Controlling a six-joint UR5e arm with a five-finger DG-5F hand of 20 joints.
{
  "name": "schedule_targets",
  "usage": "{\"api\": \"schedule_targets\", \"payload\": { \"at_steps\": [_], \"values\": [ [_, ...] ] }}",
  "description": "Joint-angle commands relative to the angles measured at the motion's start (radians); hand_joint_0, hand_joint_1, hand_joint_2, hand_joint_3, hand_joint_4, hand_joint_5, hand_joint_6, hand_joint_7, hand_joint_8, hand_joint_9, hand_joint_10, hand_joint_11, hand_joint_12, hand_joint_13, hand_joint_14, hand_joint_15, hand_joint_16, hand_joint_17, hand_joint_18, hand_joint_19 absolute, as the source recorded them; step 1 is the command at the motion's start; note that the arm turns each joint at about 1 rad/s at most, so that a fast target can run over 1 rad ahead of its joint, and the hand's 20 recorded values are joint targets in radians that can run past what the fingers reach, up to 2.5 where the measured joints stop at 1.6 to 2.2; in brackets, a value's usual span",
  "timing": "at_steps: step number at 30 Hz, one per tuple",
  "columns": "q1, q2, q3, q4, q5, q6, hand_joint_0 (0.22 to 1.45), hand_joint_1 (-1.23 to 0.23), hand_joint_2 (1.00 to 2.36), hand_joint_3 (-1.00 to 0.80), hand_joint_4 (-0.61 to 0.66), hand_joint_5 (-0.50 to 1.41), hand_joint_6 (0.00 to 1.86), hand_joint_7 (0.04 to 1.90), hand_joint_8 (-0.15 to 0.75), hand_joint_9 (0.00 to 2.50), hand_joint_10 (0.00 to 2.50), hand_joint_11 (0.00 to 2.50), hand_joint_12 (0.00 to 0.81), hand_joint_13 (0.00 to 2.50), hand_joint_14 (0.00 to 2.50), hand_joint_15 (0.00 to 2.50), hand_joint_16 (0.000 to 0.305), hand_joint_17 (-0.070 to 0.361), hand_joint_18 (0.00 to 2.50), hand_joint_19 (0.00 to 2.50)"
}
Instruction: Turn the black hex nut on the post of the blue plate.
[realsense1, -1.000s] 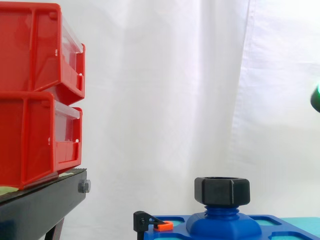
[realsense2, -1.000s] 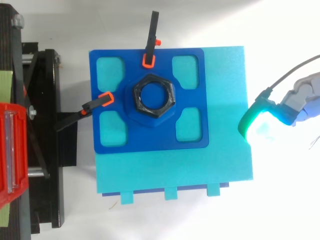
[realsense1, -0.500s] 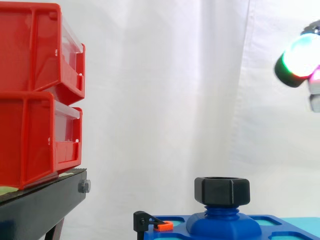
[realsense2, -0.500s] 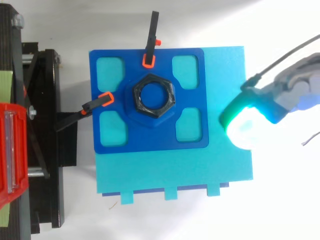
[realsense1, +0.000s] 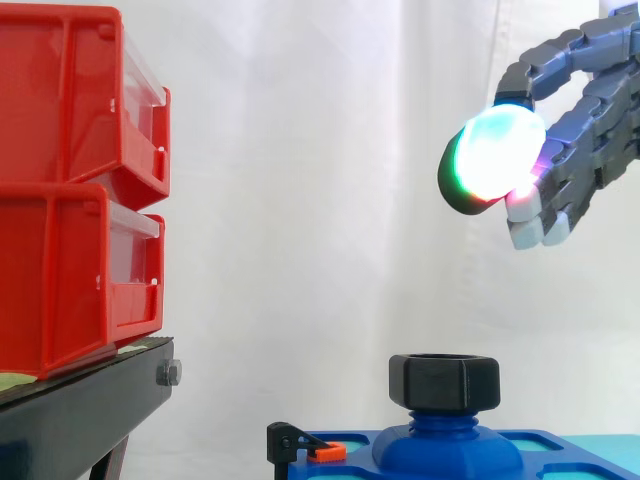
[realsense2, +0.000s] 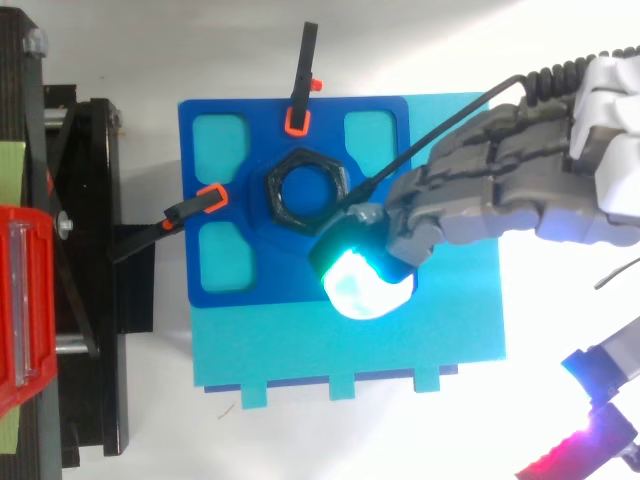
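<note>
We show the hex nut (realsense2: 306, 190) black, its plate (realsense2: 270, 280) blue, the base (realsense2: 450, 330) turquoise, the clamps (realsense2: 208, 197) black with orange tips. At 3 o'clock is the grey hand (realsense2: 500, 190), its pad (realsense2: 360, 285) glowing white-green. The bins (realsense1: 60, 200) at 9 o'clock are red.

No text, label, number or sign can be read in either view. The red bins (realsense1: 60, 190), the blue plate (realsense2: 230, 285) and the black hex nut (realsense1: 444, 382) show plain surfaces with no legible marking.
</note>
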Motion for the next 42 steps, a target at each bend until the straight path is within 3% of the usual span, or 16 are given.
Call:
{"api": "schedule_targets", "payload": {
  "at_steps": [1,12,17,25,27,30,33,35,42],
  "values": [
    [0.003,-0.005,0.007,0.006,-0.008,-0.064,0.50,-0.49,1.00,-0.50,0.17,-0.20,0.50,0.70,0.247,0.58,0.00,0.03,0.349,0.55,0.01,0.17,0.055,0.123,0.49,0.38],
    [0.006,-0.005,0.007,0.088,-0.029,-0.143,0.50,-0.50,1.00,-0.50,0.17,-0.20,0.50,0.70,0.249,0.57,0.00,0.04,0.351,0.54,0.01,0.17,0.055,0.124,0.48,0.39],
    [-0.003,-0.045,0.036,0.078,-0.040,-0.154,0.50,-0.50,1.00,-0.50,0.17,-0.20,0.50,0.70,0.248,0.57,0.00,0.04,0.350,0.53,0.01,0.17,0.055,0.124,0.48,0.39],
    [-0.005,-0.056,0.044,0.080,-0.048,-0.222,0.50,-0.49,1.00,-0.50,0.18,-0.20,0.50,0.70,0.249,0.58,0.00,0.03,0.352,0.54,0.01,0.17,0.055,0.123,0.49,0.40],
    [-0.010,-0.106,0.075,0.064,-0.052,-0.237,0.50,-0.49,1.00,-0.50,0.17,-0.20,0.50,0.70,0.248,0.58,0.00,0.03,0.352,0.55,0.01,0.17,0.055,0.123,0.49,0.39],
    [-0.022,-0.145,0.138,0.015,-0.068,-0.251,0.50,-0.49,1.00,-0.50,0.17,-0.19,0.50,0.70,0.250,0.58,0.00,0.03,0.350,0.55,0.01,0.17,0.055,0.123,0.48,0.40],
    [-0.023,-0.145,0.141,0.014,-0.068,-0.265,0.50,-0.49,1.00,-0.50,0.18,-0.19,0.50,0.70,0.251,0.58,0.00,0.03,0.351,0.55,0.01,0.17,0.054,0.122,0.49,0.39],
    [-0.023,-0.146,0.150,0.012,-0.060,-0.317,0.50,-0.49,1.00,-0.50,0.17,-0.19,0.50,0.70,0.251,0.58,0.00,0.03,0.349,0.55,0.01,0.18,0.054,0.122,0.49,0.41],
    [-0.016,-0.146,0.150,0.025,-0.009,-0.426,0.50,-0.49,1.00,-0.50,0.18,-0.19,0.50,0.70,0.253,0.61,0.00,0.04,0.347,0.58,0.01,0.18,0.054,0.122,0.50,0.41]
  ]
}}
